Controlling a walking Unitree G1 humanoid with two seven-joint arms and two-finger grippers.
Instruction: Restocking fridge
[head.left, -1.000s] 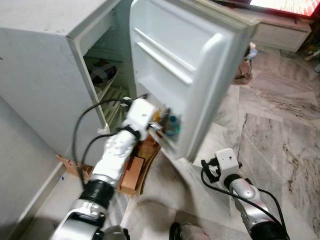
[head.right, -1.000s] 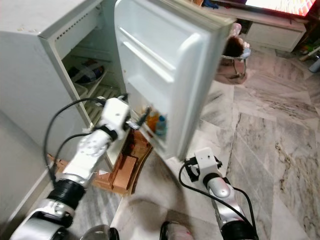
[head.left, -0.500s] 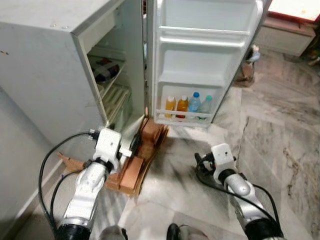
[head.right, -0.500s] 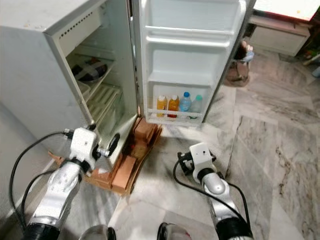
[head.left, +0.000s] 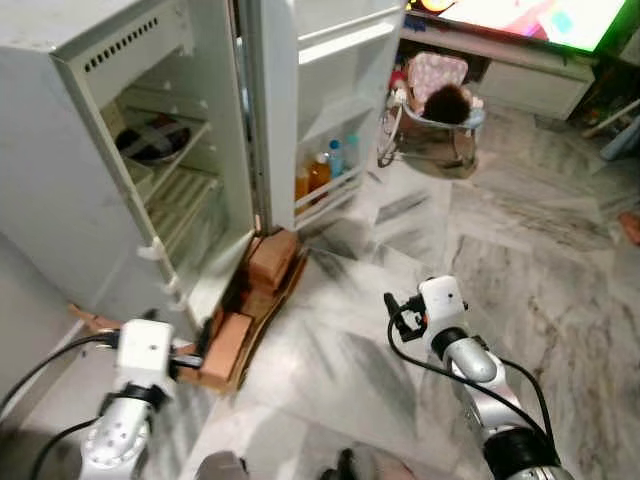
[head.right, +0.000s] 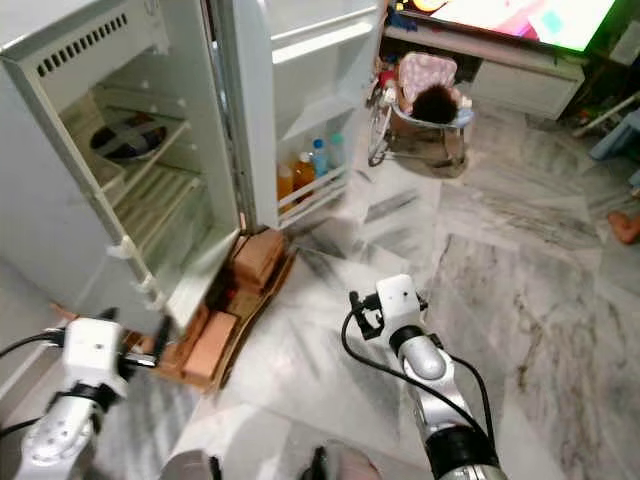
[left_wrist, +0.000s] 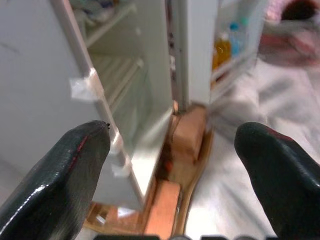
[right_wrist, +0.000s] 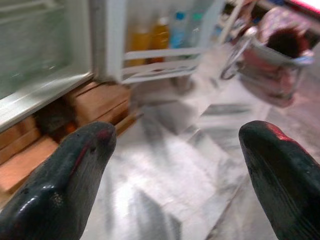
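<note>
Ahead of both grippers — fridge (head.left: 120, 160), door open | left gripper (left_wrist: 175, 165) | right gripper (right_wrist: 175, 170) — spread wide, empty

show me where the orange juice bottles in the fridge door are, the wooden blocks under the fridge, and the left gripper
orange juice bottles (head.left: 318, 172): left eye view, body of the right-hand bottle on the door shelf.
wooden blocks (head.left: 271, 260): left eye view, top face of the block nearest the door.
left gripper (left_wrist: 172, 165): left wrist view, midway between its open fingertips.
</note>
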